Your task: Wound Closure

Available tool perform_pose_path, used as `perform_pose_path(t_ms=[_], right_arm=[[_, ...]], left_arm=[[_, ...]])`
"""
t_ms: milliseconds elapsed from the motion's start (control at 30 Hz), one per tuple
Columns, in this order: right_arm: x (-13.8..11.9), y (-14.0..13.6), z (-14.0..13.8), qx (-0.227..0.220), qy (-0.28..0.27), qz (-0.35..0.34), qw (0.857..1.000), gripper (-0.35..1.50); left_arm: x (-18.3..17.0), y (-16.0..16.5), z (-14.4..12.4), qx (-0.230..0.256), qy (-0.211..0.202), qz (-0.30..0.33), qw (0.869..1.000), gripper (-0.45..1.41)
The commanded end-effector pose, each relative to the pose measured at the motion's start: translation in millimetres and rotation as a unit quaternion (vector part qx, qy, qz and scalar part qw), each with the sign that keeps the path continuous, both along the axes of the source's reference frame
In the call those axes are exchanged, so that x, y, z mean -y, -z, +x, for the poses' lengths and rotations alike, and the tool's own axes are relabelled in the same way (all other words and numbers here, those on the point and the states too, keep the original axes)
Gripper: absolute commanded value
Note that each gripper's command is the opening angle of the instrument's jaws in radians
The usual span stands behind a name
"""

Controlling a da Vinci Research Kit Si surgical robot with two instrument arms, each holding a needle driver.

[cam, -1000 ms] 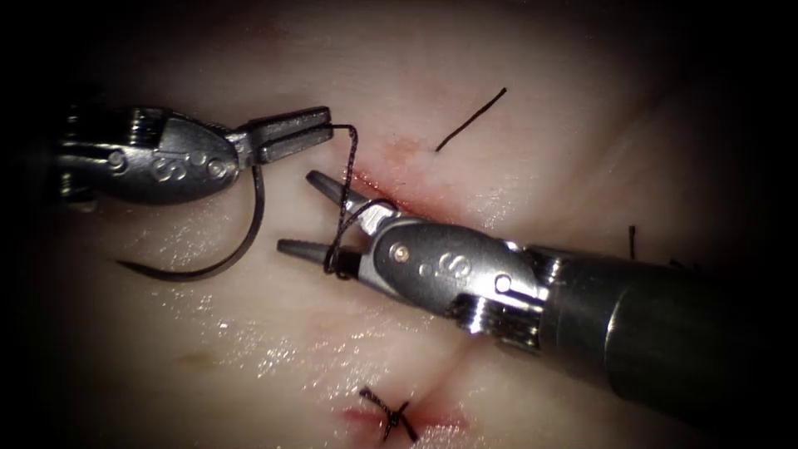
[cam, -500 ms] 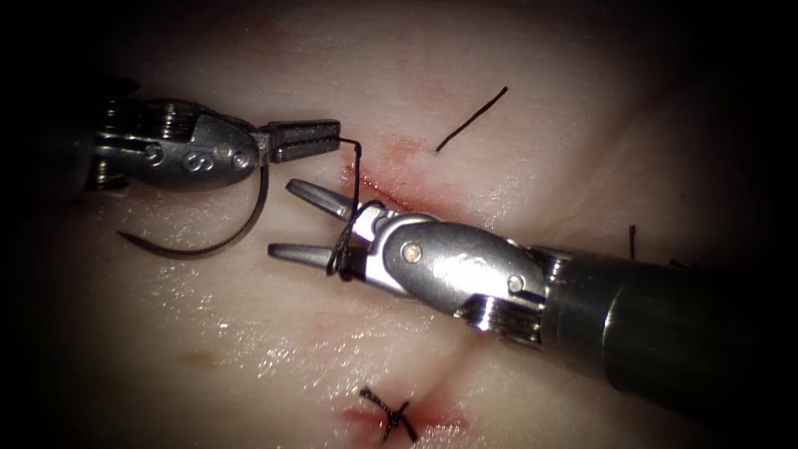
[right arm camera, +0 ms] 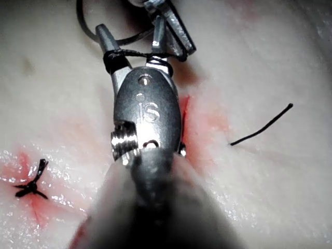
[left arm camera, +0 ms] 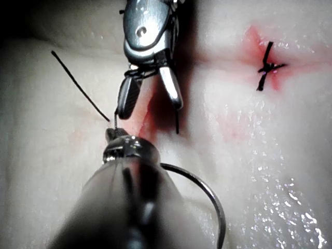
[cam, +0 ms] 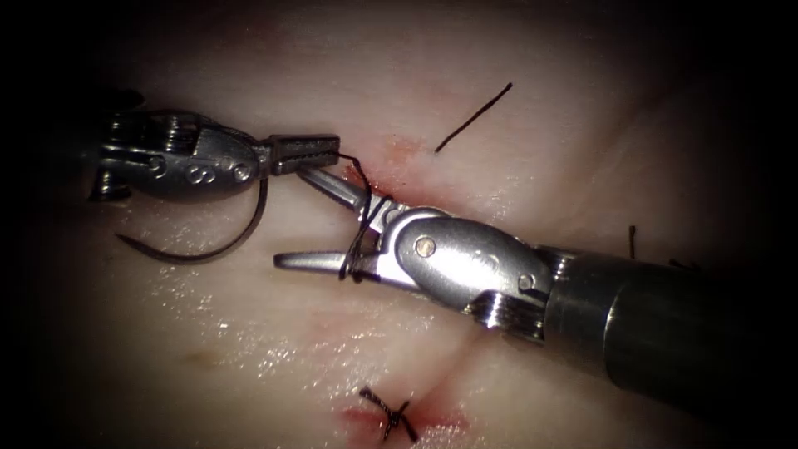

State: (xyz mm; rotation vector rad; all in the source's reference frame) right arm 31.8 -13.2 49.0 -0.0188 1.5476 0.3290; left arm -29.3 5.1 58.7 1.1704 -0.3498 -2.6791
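Pale tissue (cam: 515, 50) lies under my tools. Left tool (cam: 306, 152) is clamped on the thread (cam: 359, 241), needle (cam: 212, 241) free at left; right tool (cam: 320, 220) gapes wide, thread wrapped around it.

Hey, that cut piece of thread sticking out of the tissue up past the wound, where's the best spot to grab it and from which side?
Probably just above the lower end of the cut thread, nearest the cut. It runs straight out of the tissue, free only at its upper end, slanting away to the right. The right tool, jaws open with thread looped around them, sits closest; come from the right, jaws across the strand. The left tool holds thread, the needle hanging below it.
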Motion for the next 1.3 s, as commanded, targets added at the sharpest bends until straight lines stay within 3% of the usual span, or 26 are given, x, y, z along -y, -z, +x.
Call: perform_pose_path(t_ms=[33, 300, 600, 1300], right_arm=[[-0.4, -0.2, 0.2, 0.0, -0.013, 0.001, 1.0, 1.13], [-1.4, 0.0, -2.1, 0.007, -0.076, 0.011, 0.997, 1.14], [-1.4, -0.8, -2.3, 0.059, -0.142, 0.009, 0.988, 1.11], [-3.0, -2.7, -5.3, 0.098, -0.189, 0.022, 0.977, 0.91]], left_arm=[[0.1, -0.4, -0.5, 0.001, -0.003, -0.005, 1.0, -0.45], [2.6, -0.3, 0.2, 0.004, -0.003, -0.002, 1.0, -0.45], [6.5, 0.1, -0.3, 0.01, 0.0, -0.002, 1.0, -0.45], [9.7, -1.3, 0.5, 0.015, 0.014, 0.002, 1.0, -0.45]])
